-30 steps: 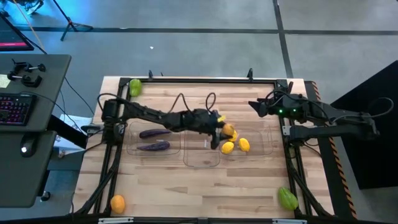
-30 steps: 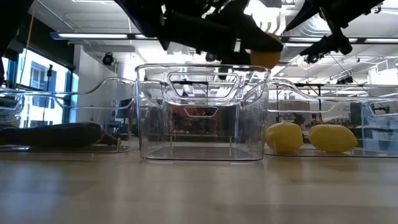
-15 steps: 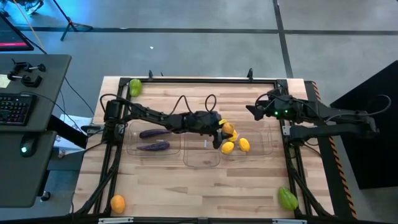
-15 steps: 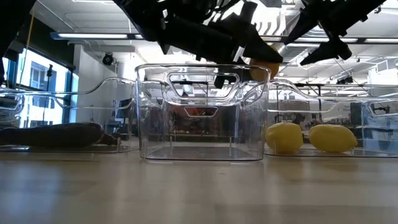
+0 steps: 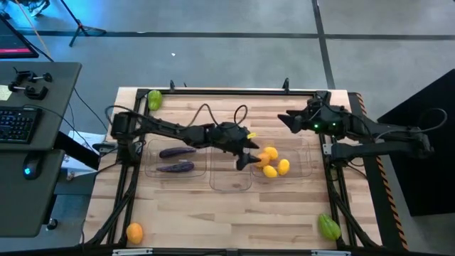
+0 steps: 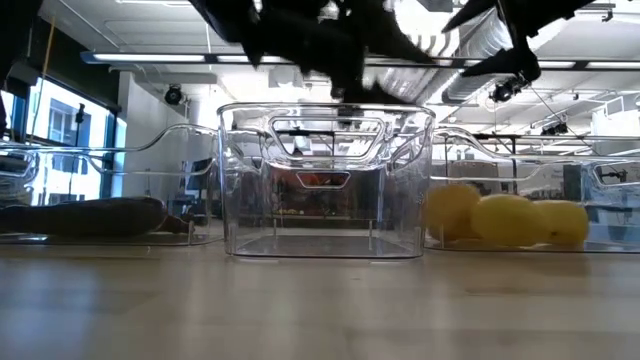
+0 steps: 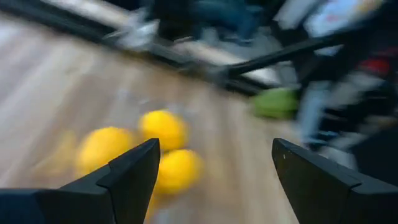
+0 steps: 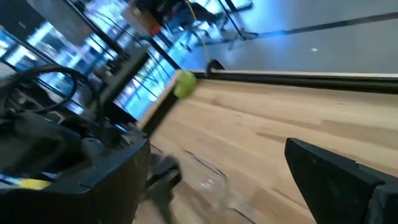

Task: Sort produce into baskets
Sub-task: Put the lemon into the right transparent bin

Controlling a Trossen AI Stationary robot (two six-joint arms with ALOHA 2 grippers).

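My left gripper (image 5: 246,155) (image 7: 214,180) hangs open above the gap between the middle basket (image 5: 231,178) and the right basket (image 5: 302,165), holding nothing. Four yellow and orange fruits (image 5: 274,162) (image 6: 505,220) (image 7: 155,149) lie together on the right basket's floor. Two dark purple eggplants (image 5: 175,160) lie in the left basket (image 5: 151,165). My right gripper (image 5: 288,119) (image 8: 217,180) is open in the air over the far right of the table, clear of everything.
A green piece (image 5: 153,99) (image 8: 184,84) lies at the table's far left corner and another (image 5: 328,227) at the near right. An orange fruit (image 5: 134,232) sits at the near left corner. The middle basket (image 6: 325,180) holds nothing.
My left gripper has opened and let go of the orange fruit, which has dropped into the right basket beside the three lemons. The lemons have been nudged a little toward the table's right edge. The left gripper has moved slightly sideways.
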